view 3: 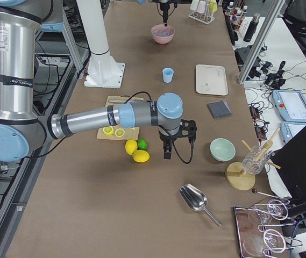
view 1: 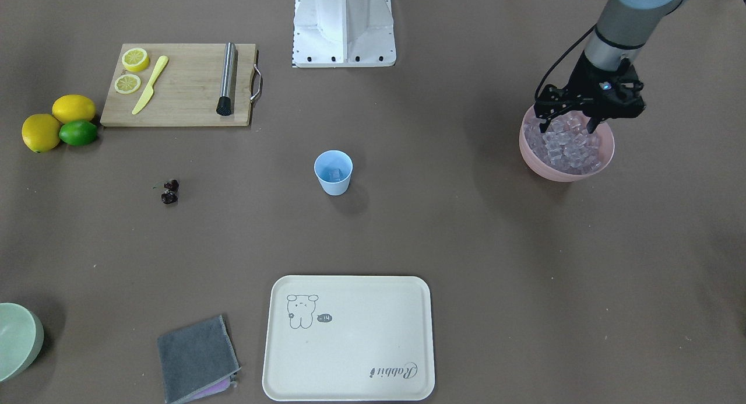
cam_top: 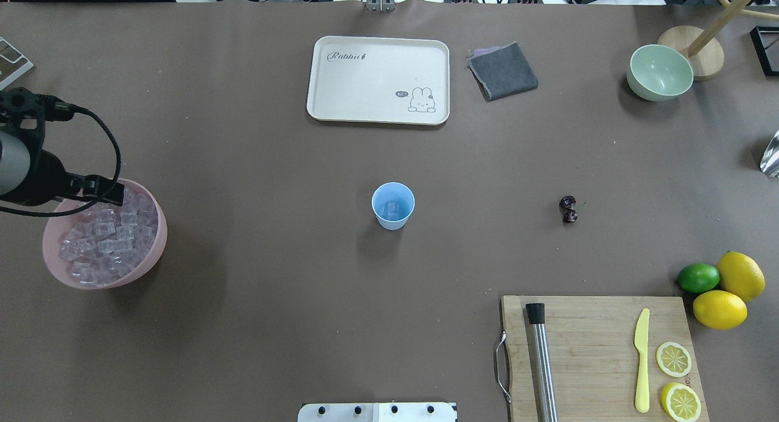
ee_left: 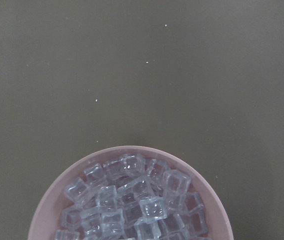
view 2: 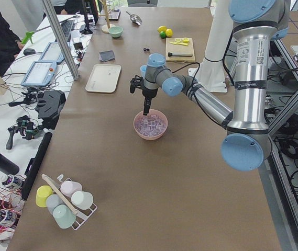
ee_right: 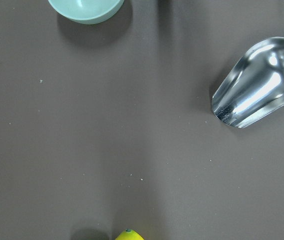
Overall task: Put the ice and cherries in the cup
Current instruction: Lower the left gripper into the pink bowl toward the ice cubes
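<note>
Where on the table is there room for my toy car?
Bare table lies between the cup and the pink bowl, and between the cup and the tray. It is crowded near the cutting board, lemons and lime. The left gripper hangs over the ice in the pink bowl.

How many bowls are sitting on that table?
2. A pink bowl full of ice sits far to the robot's left; a pale green bowl stands at the far right corner, beside a wooden stand.
</note>
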Tool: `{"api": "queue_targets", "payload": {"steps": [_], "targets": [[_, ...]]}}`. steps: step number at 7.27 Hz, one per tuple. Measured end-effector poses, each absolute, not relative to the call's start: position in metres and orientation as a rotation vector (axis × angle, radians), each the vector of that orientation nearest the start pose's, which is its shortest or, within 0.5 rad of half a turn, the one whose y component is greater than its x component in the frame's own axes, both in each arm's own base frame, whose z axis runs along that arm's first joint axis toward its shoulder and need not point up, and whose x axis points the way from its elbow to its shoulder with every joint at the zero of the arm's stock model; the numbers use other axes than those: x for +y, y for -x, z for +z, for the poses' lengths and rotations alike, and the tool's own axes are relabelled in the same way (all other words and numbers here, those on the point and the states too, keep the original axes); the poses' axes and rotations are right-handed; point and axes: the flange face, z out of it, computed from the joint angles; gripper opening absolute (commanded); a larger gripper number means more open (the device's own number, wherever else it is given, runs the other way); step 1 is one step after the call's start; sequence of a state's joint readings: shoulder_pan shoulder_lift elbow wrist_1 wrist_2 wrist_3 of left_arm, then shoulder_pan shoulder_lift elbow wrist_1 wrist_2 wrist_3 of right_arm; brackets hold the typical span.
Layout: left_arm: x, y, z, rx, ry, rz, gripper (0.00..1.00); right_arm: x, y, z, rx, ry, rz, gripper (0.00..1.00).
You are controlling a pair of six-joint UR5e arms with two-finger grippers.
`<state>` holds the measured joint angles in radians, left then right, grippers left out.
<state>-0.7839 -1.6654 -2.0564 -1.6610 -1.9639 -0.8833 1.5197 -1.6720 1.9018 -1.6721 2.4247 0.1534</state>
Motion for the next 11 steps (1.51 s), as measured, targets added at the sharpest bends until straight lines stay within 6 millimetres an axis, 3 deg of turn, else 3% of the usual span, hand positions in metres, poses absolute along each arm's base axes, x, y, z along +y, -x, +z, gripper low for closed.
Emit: {"api": "queue_targets", "payload": {"steps": [2,4,7,11], "targets": [[-0.426,-0.310,0.383,0.753,-0.173,0.109,0.97,-0.448,-0.036,0.550,-0.856,-0.031,0.043,1.00],[-0.427,-0.305,0.386,0.750,-0.201,0.171,0.97,-0.448,-0.036,0.551,-0.854,-0.029,0.044,1.00],[-0.418,-0.278,0.420,0.721,-0.193,0.250,0.97,-0.447,-0.036,0.552,-0.856,-0.026,0.045,1.00],[-0.419,-0.277,0.423,0.741,-0.184,0.264,0.97,-0.446,-0.036,0.554,-0.854,-0.024,0.047,1.00]]}}
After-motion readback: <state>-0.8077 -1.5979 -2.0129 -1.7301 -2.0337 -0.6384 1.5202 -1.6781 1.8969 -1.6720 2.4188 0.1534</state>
